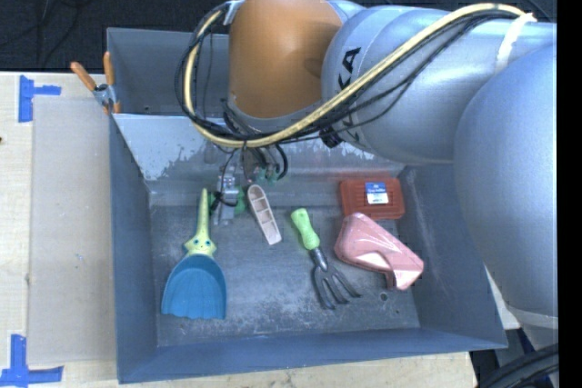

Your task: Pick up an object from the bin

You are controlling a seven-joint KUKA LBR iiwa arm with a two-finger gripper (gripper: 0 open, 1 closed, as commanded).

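Back by the bin's rear wall, gripper hangs low between the blue scoop and a beige strip. Spread or pinched, can't tell. Looks like approach stage; next it needs centring on one.

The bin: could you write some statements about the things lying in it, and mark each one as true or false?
1. The blue scoop lies in the left part of the bin, and the far end of its green handle is beside the gripper. True.
2. The red box lies on top of the blue scoop. False: it lies on the right side, just behind the pink object, apart from the scoop.
3. The small rake has a green handle and dark tines. True.
4. The pink object lies against the bin's left wall. False: it lies in the right part, beside the rake.
5. The white slotted piece lies between the scoop's handle and the rake. True.
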